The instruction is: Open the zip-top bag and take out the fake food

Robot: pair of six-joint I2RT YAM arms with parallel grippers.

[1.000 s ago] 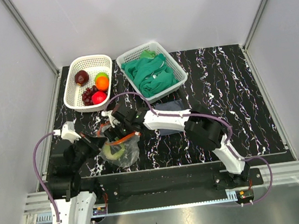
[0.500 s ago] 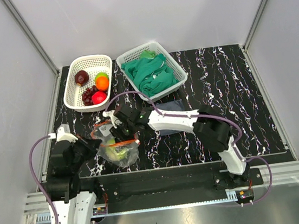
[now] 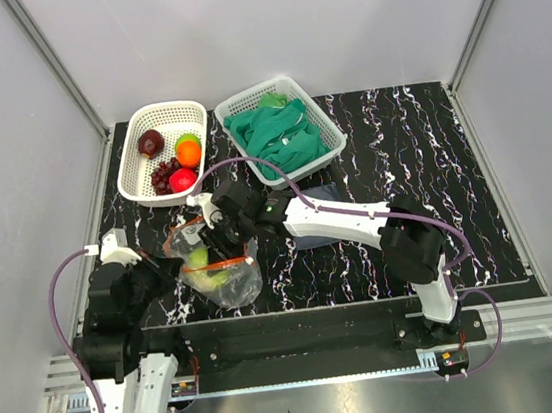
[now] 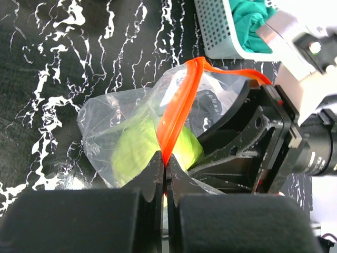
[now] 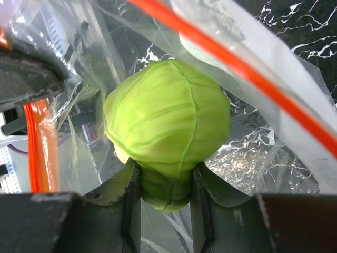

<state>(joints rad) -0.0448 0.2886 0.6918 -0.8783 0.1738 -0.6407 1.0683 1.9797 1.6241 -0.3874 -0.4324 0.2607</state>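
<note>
Pale green cabbage (image 5: 168,116), inside the zip-top bag (image 4: 105,126), is pinched low by the right gripper (image 5: 166,176) while the left gripper (image 4: 164,166) clamps the bag's orange strip (image 4: 181,100). That shallow pinch could slip during withdrawal.

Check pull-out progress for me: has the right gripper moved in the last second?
Yes, slightly: the right gripper shifted mainly upward, away from the table top.

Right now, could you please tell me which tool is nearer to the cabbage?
Right. The right tool grips the cabbage inside the zip-top bag; the left tool pinches the bag's orange zip strip, just short of the cabbage.
</note>
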